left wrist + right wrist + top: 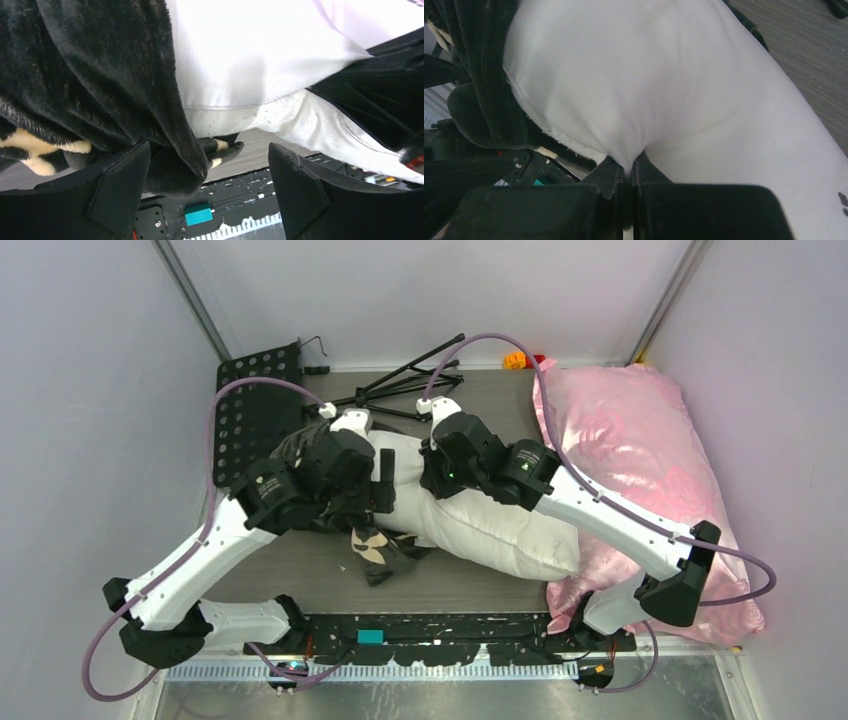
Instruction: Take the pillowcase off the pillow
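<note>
From above, the left arm (300, 480) covers most of the pillowcase (385, 552), and the right arm (490, 462) sits over the middle of the pillow (500, 530). Little orange thing (515, 361) at the back wall, too small to tell. Both wrist views crop the pillow.

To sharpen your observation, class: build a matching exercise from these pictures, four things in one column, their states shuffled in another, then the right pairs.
1 pillowcase
2 pillow
3 left gripper
4 right gripper

A shut, pinching white fabric
B open wide
C black plush, bunched over one end of the pillow
D white, mostly uncovered

Pairs: 1-C, 2-D, 3-B, 4-A
</note>
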Robot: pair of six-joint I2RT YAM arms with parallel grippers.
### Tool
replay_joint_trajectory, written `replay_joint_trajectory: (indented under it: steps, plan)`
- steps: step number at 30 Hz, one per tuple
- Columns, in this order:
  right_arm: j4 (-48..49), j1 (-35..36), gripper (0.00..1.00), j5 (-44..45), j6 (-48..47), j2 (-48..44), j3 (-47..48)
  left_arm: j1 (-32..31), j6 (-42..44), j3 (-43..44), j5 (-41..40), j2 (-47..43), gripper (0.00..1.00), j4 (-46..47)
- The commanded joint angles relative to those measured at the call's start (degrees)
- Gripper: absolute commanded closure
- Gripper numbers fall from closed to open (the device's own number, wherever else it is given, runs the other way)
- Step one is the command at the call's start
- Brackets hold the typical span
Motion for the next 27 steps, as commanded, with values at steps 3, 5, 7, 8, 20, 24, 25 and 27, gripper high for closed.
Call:
replay_joint_trajectory:
  steps: [3,5,7,8,20,24,25,27]
  plan:
    - [7.6,-0.2,1.00,0.2,2.9,-4.5,0.6,-0.3,3.7,-4.4,-12.8,1.8,0.22,2.8]
    - [7.2,-0.2,1.00,1.0,2.9,-5.8,0.1,2.8,5.4,-5.7,-14.3,2.3,0.31,2.2]
    - [6.3,-0.3,1.00,2.9,2.9,-7.7,-0.9,8.1,7.8,-7.2,-13.7,1.6,0.41,3.1]
    - [5.9,-0.4,1.00,4.0,2.9,-8.9,-1.7,11.1,9.3,-8.3,-12.7,1.0,0.45,4.3]
    - [-1.3,-7.1,1.00,8.2,1.9,-24.8,-12.9,39.8,22.7,-4.6,-6.2,-1.1,0.66,9.3]
    - [-2.2,-7.3,1.00,7.8,1.9,-28.6,-15.8,42.2,24.5,-1.2,-6.4,0.1,0.81,9.7]
    - [-2.2,-7.3,1.00,7.0,1.7,-29.1,-16.2,42.2,24.5,-0.5,-6.3,0.6,0.87,9.8]
    - [-2.7,-7.3,1.00,4.2,0.6,-29.4,-16.3,42.3,24.3,0.8,-5.9,1.3,0.92,9.6]
